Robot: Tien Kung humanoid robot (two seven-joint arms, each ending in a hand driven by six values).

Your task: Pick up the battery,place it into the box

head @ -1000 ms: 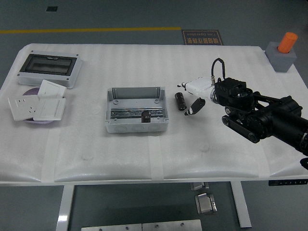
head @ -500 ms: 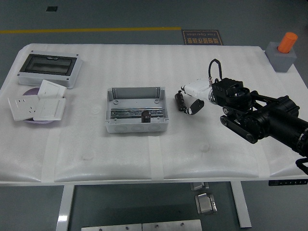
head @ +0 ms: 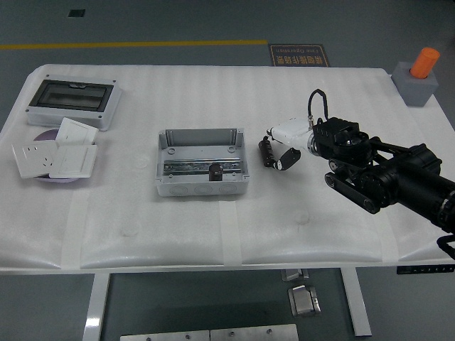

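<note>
The battery (head: 267, 151), a short black cylinder, lies slightly tilted on the white table just right of the box. The box (head: 202, 186) is an open grey enclosure at the table's middle, with a metal rail and a small black part (head: 214, 170) inside. My right hand (head: 281, 145) reaches in from the right on its black arm. Its white-covered fingers (head: 283, 132) sit above the battery's far end and the black thumb (head: 287, 158) is close by its right side. The hand is open around the battery, which rests on the table. My left arm is out of view.
A grey enclosure with a clear lid (head: 71, 101) stands at the far left. White socket plates (head: 55, 156) lie on a purple disc in front of it. An orange cylinder on a grey block (head: 419, 74) sits at the far right corner.
My right hand has closed slightly around the battery and its thumb has come in beside it. The battery still lies at a slight tilt.
</note>
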